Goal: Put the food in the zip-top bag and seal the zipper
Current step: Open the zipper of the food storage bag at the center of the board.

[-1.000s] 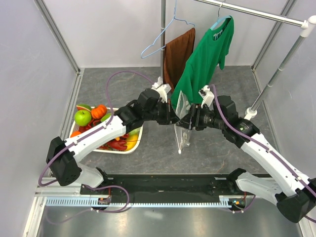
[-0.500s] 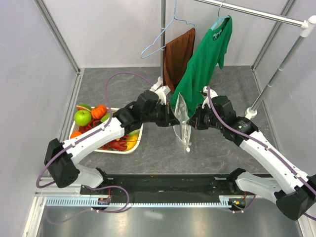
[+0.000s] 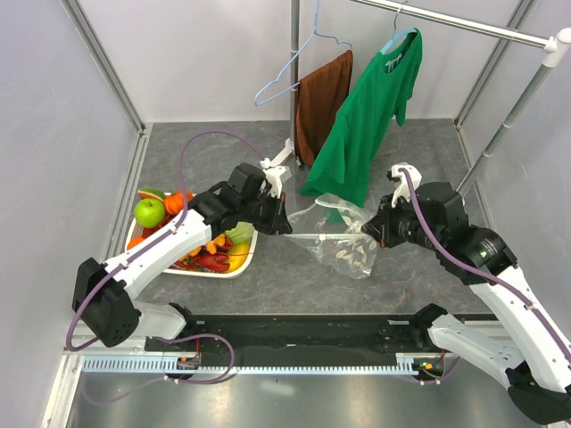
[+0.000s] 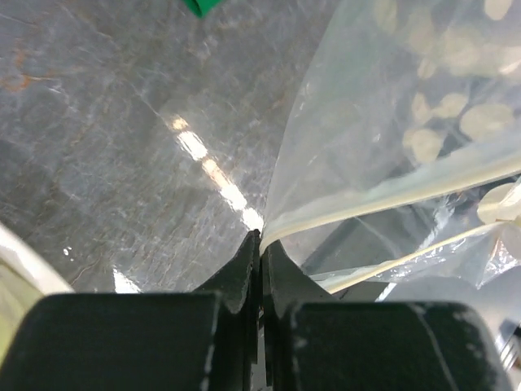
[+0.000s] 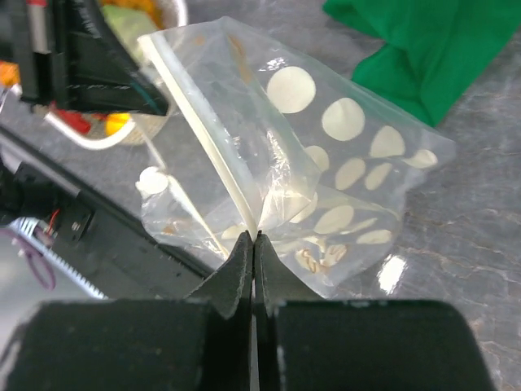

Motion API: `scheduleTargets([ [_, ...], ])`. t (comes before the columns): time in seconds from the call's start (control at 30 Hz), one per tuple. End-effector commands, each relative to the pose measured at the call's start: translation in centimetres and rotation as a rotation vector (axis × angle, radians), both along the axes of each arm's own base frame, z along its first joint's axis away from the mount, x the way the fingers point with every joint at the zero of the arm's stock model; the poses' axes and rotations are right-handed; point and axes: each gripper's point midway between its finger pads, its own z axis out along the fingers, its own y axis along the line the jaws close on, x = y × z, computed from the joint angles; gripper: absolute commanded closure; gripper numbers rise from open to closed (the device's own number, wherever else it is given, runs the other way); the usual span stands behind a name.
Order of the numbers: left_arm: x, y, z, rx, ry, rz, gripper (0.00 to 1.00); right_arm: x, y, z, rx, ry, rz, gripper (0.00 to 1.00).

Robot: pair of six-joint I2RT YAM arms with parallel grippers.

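So far, left fingers (image 4: pixel 241 273) and right fingers (image 5: pixel 238 269) pinch the zipper (image 3: pixel 326 235) of the empty zip-top bag (image 3: pixel 348 254); food (image 3: pixel 150 212) sits unpacked in basket (image 3: pixel 239 270).

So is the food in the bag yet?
Not yet. Done: the clear polka-dot plastic bag is picked up. In hand: the left pincer and right pincer each pinch an end of its whitish zipper strip. Left: the plastic toy foods lie in the white perforated basket; they must go in, then the zipper gets shut.
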Motion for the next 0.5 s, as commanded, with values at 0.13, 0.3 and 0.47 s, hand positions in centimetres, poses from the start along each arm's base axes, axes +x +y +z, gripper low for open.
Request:
scheduleTargets([
  [0.13,-2.3,-0.6,-0.7,-0.014,0.02,-0.221,0.82,-1.4,1.7,-1.5,0.046,0.083,0.115,1.0],
  [0.3,-3.2,-0.5,1.9,-0.053,-0.057,-0.322,0.48,-0.6,3.1,-4.1,0.065,0.123,0.134,1.0],
  [0.47,-4.0,2.4,6.8,-0.106,-0.232,-0.364,0.13,0.0,3.3,-5.4,0.091,0.136,0.093,1.0],
])
